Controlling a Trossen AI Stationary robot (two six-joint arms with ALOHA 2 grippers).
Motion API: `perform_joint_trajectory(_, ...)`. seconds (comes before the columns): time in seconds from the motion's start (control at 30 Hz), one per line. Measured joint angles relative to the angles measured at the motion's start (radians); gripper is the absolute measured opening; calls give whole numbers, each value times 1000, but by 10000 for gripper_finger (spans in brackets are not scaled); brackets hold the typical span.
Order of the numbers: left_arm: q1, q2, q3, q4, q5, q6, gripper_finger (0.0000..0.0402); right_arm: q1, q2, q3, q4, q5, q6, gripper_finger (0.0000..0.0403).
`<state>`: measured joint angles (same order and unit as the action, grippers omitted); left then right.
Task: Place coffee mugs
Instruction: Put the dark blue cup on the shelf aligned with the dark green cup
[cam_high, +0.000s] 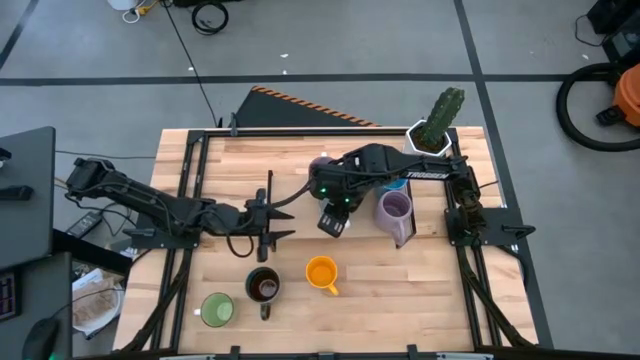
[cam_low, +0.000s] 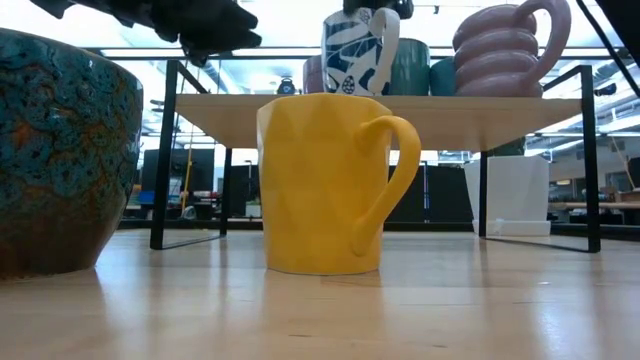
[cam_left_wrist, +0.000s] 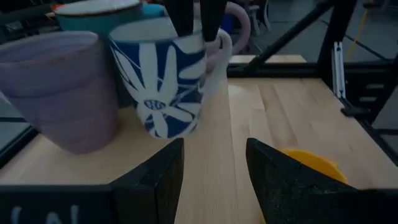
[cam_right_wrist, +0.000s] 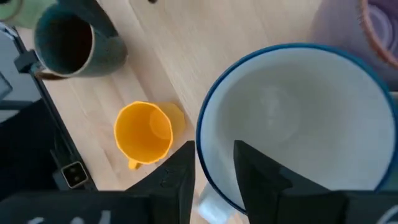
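Note:
A white mug with blue leaf print (cam_left_wrist: 165, 81) hangs in my right gripper (cam_right_wrist: 212, 149), which is shut on it at the raised wooden shelf (cam_low: 470, 108). Its base is at shelf level; I cannot tell whether it rests there. Beside it stand a lavender mug (cam_left_wrist: 62, 90), a teal mug (cam_left_wrist: 93, 12) and a pink ribbed mug (cam_low: 505, 50). On the lower table an orange mug (cam_high: 322, 272), a dark mug (cam_high: 263, 287) and a green mug (cam_high: 217, 310) stand upright. My left gripper (cam_left_wrist: 214, 155) is open, level, left of the shelf mugs, touching nothing. My right gripper holds the blue-and-white mug by its rim (cam_right_wrist: 205, 134), one finger (cam_right_wrist: 255, 174) inside the cup and the other outside. The fingers come from above, pointing down. The mug hangs slightly tilted below them, handle away from the lavender mug.
A white hexagonal planter with a cactus (cam_high: 437, 125) stands at the table's far right corner. Black rack posts (cam_low: 165, 150) carry the shelf. Bare wood lies between the orange mug and the table's right edge.

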<state>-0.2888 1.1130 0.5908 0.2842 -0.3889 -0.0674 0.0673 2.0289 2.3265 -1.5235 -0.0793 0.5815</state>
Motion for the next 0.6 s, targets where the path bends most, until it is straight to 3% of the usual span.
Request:
perform_joint_trajectory(0.33, 72, 102, 0, 147, -8, 8, 180, 20, -22, 26, -47, -23, 1, 118)
perform_joint_trajectory(0.6, 103, 211, 23, 206, -6, 11, 180, 89, -42, 30, -48, 39, -9, 119)
